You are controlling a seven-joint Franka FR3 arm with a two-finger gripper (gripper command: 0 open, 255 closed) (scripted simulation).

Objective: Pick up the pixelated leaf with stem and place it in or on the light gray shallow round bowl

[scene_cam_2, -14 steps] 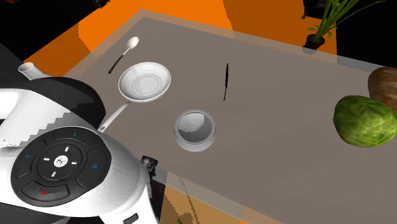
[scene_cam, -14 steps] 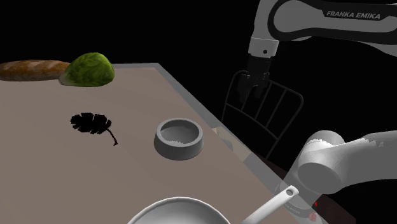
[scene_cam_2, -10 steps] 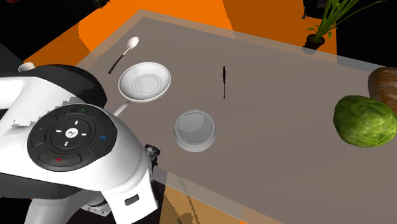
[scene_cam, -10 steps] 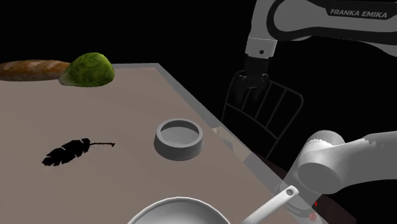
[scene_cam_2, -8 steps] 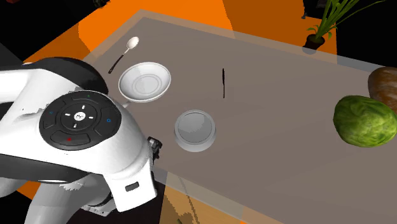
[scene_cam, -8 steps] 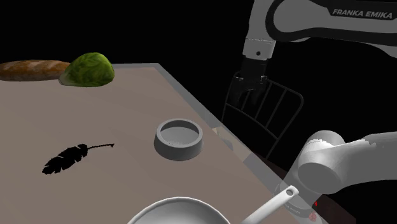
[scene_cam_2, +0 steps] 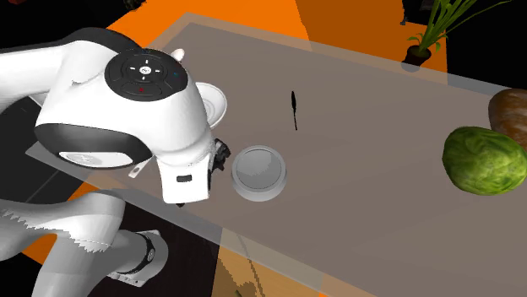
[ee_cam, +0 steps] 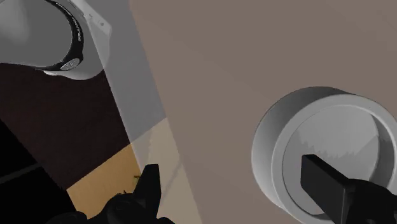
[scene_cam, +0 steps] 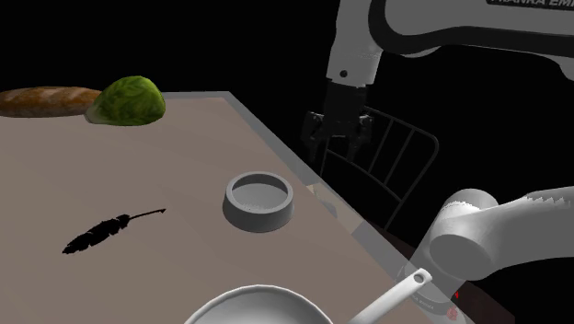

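Hand [scene_cam: 338,147] spread wide near smooth round bowl [scene_cam: 258,217].

Bowl [scene_cam: 258,219] and tabletop [scene_cam: 138,276] both look smooth and matt

- Bread loaf [scene_cam: 41,98]: cut off by the shoulder view's left edge.
- White pan [scene_cam: 253,306]: lower part cut off by the shoulder view's bottom edge; in the second exterior view, mostly hidden behind the arm [scene_cam_2: 127,101].
- Leaf [scene_cam_2: 294,108]: a thin black sliver in the second exterior view, detail unreadable.
- Grey bowl [ee_cam: 318,133]: rim cut off at the wrist view's edge, partly covered by one finger [ee_cam: 334,188] of the hand [ee_cam: 230,165].
- Potted plant [scene_cam_2: 435,25]: top cut off.
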